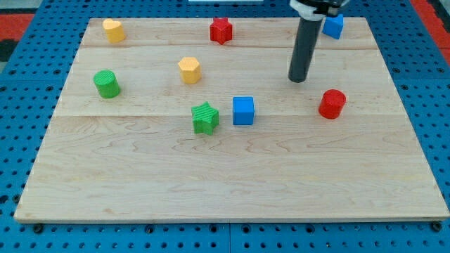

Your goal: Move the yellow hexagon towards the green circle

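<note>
The yellow hexagon (189,69) stands on the wooden board left of centre, in the upper half. The green circle (107,83) stands further to the view's left, slightly lower. My tip (298,79) rests on the board well to the right of the yellow hexagon, apart from every block. The red circle (332,104) is the block nearest to it, to its lower right.
A green star (204,117) and a blue cube (243,110) sit side by side near the centre. A yellow heart (113,30) is at the top left, a red star (221,30) at top centre, another blue block (333,26) at the top right behind the rod.
</note>
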